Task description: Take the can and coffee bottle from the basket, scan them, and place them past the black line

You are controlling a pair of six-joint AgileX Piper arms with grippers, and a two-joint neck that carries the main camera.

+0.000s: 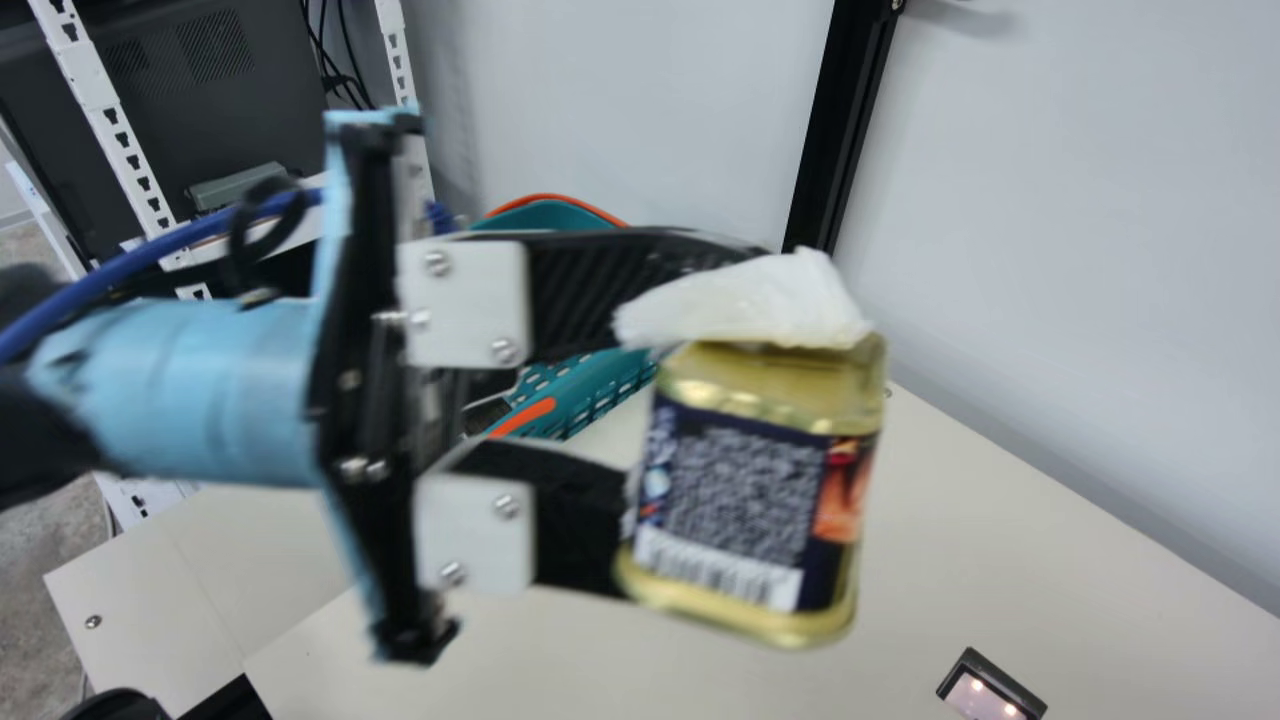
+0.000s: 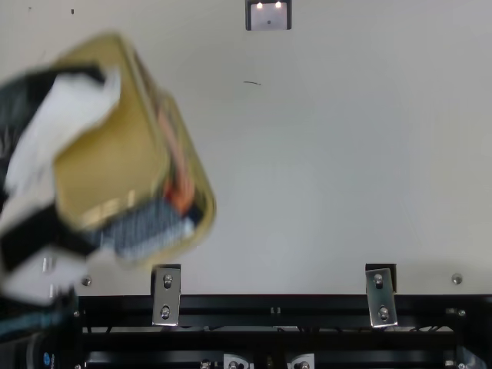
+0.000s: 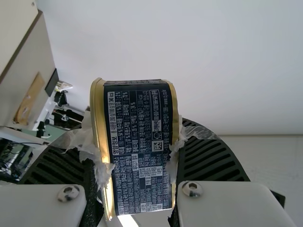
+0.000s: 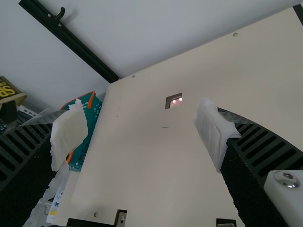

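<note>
1. The can [image 1: 750,500] is hanging in the air above the surface [image 1: 1000,560], tilting somewhat, its barcode [image 1: 715,570] facing the neck camera.
2. Judging by its metal walls, it is likely going to be stiff and fairly heavy for its size, withstanding a firm squeeze; its smooth gold ends are probably offering little grip by themselves, so a slip or twist is the main risk.
3. The white padding [image 3: 90,146] on the fingertips is presumably adding friction. Holding it across the two gold ends is looking sensible, as that is leaving the printed sides free for scanning.
4. The left pincer [image 3: 135,153] is pinching the can, one finger pressing at each end.
5. The left arm is lying nearly level across the main view, its fingers pointing towards that view's right, with the basket [image 1: 600,385] sitting behind them.
6. The small lit device [image 1: 990,690], probably the scanner, is resting on the surface, apart from the can.
7. The right pincer [image 4: 142,134] is standing widely spread above the surface, holding nothing, its two padded tips facing each other.
</note>
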